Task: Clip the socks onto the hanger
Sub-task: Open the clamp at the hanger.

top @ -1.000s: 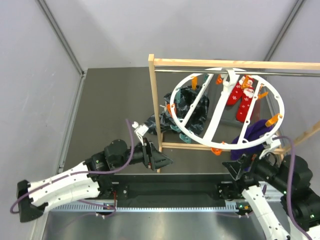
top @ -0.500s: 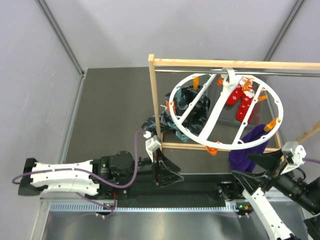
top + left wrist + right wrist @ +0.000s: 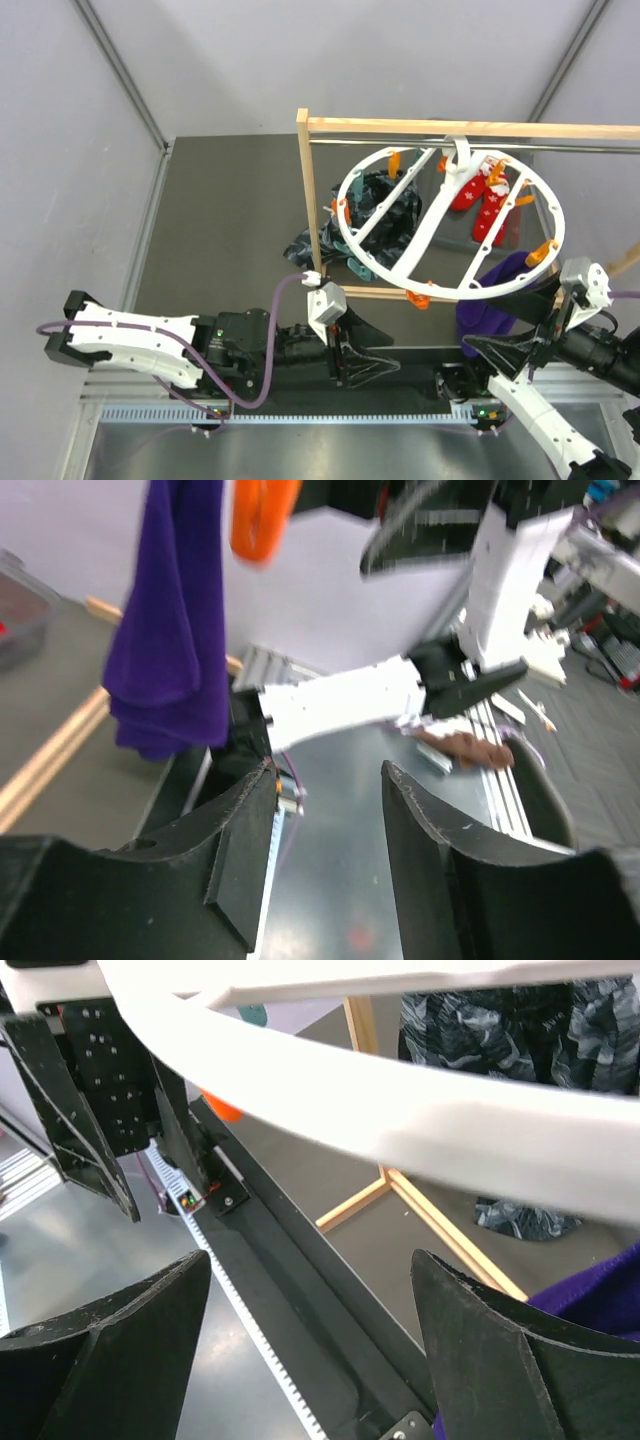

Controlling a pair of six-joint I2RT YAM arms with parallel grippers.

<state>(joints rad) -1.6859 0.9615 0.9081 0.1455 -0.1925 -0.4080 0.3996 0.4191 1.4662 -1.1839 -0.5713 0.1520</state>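
At the near edge of the dark counter (image 3: 220,220), the left gripper (image 3: 327,775) is shown stretched out along that edge toward its middle, the two fingers spread apart and nothing held between them. Toward the near right corner, the right gripper (image 3: 310,1260) is likewise pictured wide open and empty, pointed leftward beneath the white rim of the hanger (image 3: 400,275). The purple sock (image 3: 495,290) is seen close beside one of its fingers (contact between them cannot be made out). That sock is hung from the ring's near right side, below an orange clip (image 3: 260,515), and droops above the near right part of the counter. The hanger itself, a large ring with straight crossbars, is suspended at a tilt over the right half of the counter, carried by its central hook on the metal rod (image 3: 380,142) of a wooden rack (image 3: 310,200). On the ring's left side, just beside the rack's left upright, the dark teal patterned socks (image 3: 385,205) are seen hanging, with a dark fold lying low past that upright. Farthest back, toward the far right corner and near the hook, the red socks (image 3: 485,195) with white print lie side by side in a clear bin beneath the ring.
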